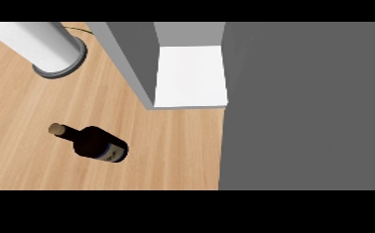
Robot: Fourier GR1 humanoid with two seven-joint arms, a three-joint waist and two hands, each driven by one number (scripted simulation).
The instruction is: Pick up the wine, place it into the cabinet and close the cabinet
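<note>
I see the cabinet (190,73) standing open, its white shelf bare. The wine (95,143) stands on the wooden counter (168,147), left of the cabinet and apart from it. Neither hand appears in my view.

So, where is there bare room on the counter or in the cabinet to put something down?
The white cabinet shelf holds nothing, bordered by its open grey door on the left. The wooden counter is bare between the wine bottle and the grey panel at right. The far left corner is taken by a white cylinder.
</note>
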